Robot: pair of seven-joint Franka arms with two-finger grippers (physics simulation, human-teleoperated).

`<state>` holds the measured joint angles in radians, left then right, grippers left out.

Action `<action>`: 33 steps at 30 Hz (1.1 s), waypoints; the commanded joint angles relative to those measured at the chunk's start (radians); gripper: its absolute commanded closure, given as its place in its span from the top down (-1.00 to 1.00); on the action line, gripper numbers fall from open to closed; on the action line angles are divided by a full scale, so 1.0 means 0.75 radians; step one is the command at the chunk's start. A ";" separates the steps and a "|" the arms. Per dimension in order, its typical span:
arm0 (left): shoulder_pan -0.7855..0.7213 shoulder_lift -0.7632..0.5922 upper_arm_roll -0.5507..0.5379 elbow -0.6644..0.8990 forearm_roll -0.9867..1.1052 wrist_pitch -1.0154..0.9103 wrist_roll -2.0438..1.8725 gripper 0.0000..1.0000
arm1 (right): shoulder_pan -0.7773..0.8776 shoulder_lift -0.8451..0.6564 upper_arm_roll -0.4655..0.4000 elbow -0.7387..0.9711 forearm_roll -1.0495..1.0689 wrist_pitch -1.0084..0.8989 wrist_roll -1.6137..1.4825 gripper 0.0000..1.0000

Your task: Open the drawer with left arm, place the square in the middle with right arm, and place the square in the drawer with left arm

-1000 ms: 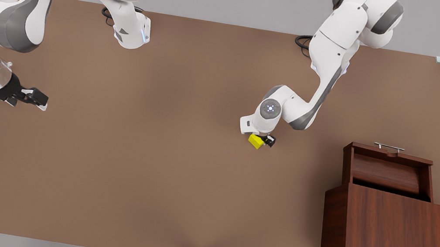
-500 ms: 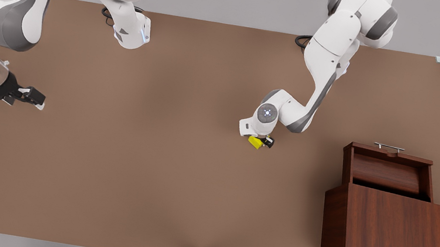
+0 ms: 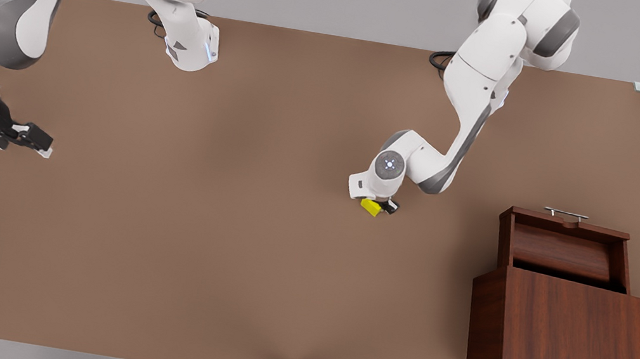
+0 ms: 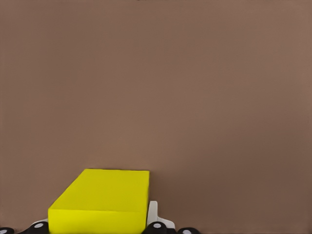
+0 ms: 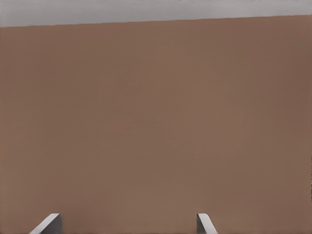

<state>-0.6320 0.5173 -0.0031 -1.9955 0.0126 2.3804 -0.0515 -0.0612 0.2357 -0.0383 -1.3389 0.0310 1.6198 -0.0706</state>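
We have the left gripper (image 3: pixel 380 208) clamped on the square (image 3: pixel 371 207), now lifting slightly; drawer (image 3: pixel 565 252) open alongside. Right gripper (image 3: pixel 37 142), fingers spread, retreating.

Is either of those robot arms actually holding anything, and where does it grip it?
The left end effector is down around the square at the table's middle, fingers on opposite side faces; a firm hold cannot be confirmed. The right end effector, open, holds nothing.

Counter (image 3: pixel 233 243): matt brown, smooth, unmarked | Drawer (image 3: pixel 565 250) and cabinet (image 3: pixel 577 339): dark reddish wood grain, low satin sheen | Handle (image 3: pixel 566 213): thin silver metal bar | Square (image 3: pixel 371 207): plain bright yellow, matt, smooth faces | Arms: glossy white and grey shells.
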 commanded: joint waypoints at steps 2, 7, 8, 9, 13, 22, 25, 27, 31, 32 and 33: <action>0.000 -0.021 0.002 0.026 -0.013 -0.057 0.001 0.34 | 0.002 -0.001 0.000 0.004 0.002 -0.008 0.000 1.00; 0.004 -0.291 0.082 0.079 -0.013 -0.398 0.032 0.35 | 0.000 -0.007 -0.018 0.008 0.002 0.000 0.004 1.00; 0.004 -0.336 0.114 0.079 -0.013 -0.443 0.067 0.35 | -0.002 -0.010 -0.018 0.010 0.000 0.000 0.006 1.00; 0.004 -0.379 0.149 0.079 -0.013 -0.495 0.107 0.35 | 0.000 0.001 -0.018 0.034 -0.009 0.027 0.006 1.00; 0.004 -0.481 0.325 0.077 -0.013 -0.654 0.394 0.35 | -0.008 0.003 -0.061 0.030 -0.058 0.051 -0.012 1.00; 0.008 -0.497 0.845 0.077 -0.013 -0.673 1.097 0.36 | 0.092 0.050 -0.061 0.057 -0.056 0.072 0.000 1.00; 0.020 -0.450 0.939 0.079 -0.015 -0.628 1.228 0.35 | 0.088 0.050 -0.059 0.055 -0.033 0.066 0.006 1.00; 0.022 -0.410 0.994 0.086 -0.025 -0.581 1.292 0.36 | 0.086 0.040 -0.061 0.055 -0.039 0.061 0.004 1.00; 0.098 -0.332 0.994 0.096 -0.035 -0.489 1.347 0.41 | 0.080 0.037 -0.065 0.057 -0.039 0.055 0.004 1.00; 0.100 -0.305 0.994 0.096 -0.062 -0.484 1.349 1.00 | 0.084 0.040 -0.066 0.057 -0.039 0.057 0.006 1.00; 0.112 -0.299 0.996 0.096 -0.068 -0.484 1.349 1.00 | 0.080 0.038 -0.066 0.057 -0.037 0.057 0.006 1.00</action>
<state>-0.5470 0.2941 0.7439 -1.9236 -0.0174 2.0171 0.9590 -0.0021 0.2639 -0.0874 -1.2962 0.0031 1.6602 -0.0660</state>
